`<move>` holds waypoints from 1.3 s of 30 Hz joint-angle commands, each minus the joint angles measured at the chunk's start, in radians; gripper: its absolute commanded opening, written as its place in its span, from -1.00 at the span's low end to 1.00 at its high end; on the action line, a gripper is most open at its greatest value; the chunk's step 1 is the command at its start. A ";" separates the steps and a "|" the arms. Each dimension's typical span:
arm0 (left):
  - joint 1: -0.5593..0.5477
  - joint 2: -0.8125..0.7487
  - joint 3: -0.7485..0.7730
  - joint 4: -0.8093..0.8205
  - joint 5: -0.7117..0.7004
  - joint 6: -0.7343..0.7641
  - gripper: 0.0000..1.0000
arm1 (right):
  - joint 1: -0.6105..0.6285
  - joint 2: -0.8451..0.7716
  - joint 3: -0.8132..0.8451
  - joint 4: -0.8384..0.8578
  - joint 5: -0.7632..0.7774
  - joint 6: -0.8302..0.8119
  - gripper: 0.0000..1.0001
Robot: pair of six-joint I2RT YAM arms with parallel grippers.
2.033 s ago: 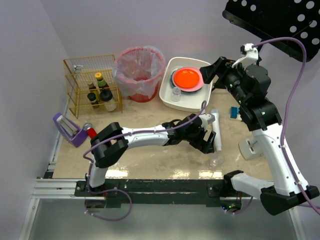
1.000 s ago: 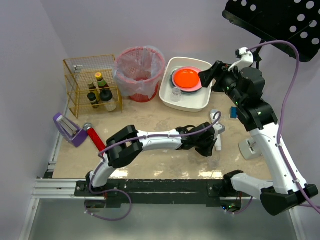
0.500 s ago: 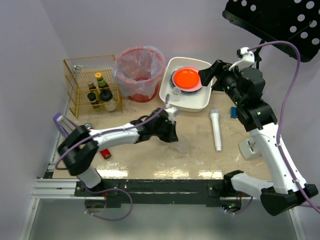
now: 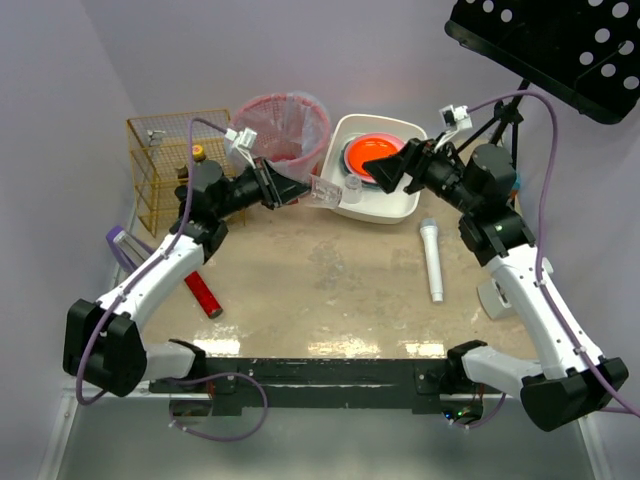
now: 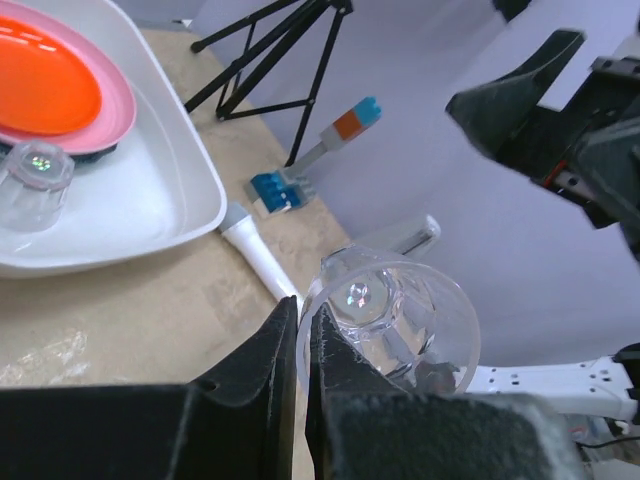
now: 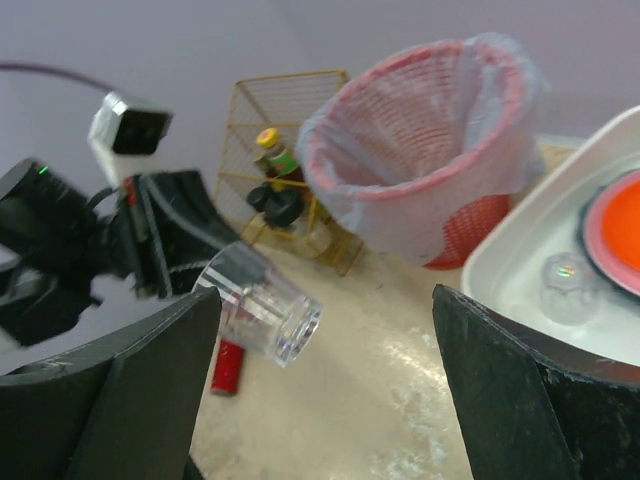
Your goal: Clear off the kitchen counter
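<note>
A clear glass [image 4: 325, 192] hangs on its side above the kitchen counter [image 4: 330, 290], just left of the white tub [image 4: 400, 207]. My left gripper [image 4: 300, 190] is shut on its rim: the fingers [image 5: 285, 335] pinch the glass wall [image 5: 400, 320]. My right gripper [image 4: 385, 172] stands open over the tub's middle, facing the glass [image 6: 262, 318], nothing between its fingers [image 6: 200, 320]. On the counter lie a red cylinder [image 4: 203, 294] and a white microphone [image 4: 433, 262]. The tub holds an orange plate [image 4: 368, 152] and a small glass [image 4: 352, 186].
A red basket lined with a plastic bag [image 4: 283, 135] and a yellow wire basket [image 4: 160, 170] with bottles stand at the back left. A purple object [image 4: 125, 250] lies at the left edge. A blue clip [image 5: 275, 190] lies right of the tub.
My left arm swung from the counter's right side to the back left, carrying the clear glass up beside the tub. My right gripper opened wider and turned toward the glass.
</note>
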 commanded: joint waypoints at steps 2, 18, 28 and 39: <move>0.052 0.035 -0.005 0.362 0.222 -0.260 -1.00 | -0.001 -0.022 -0.034 0.192 -0.274 0.045 0.82; 0.031 0.088 -0.001 0.770 0.265 -0.514 -1.00 | 0.000 0.021 -0.162 0.486 -0.561 0.271 0.82; -0.037 0.157 0.060 0.773 0.239 -0.474 -1.00 | 0.003 0.021 -0.214 0.607 -0.602 0.396 0.82; -0.083 0.219 0.119 0.819 0.237 -0.489 -1.00 | 0.008 0.020 -0.241 0.644 -0.612 0.436 0.64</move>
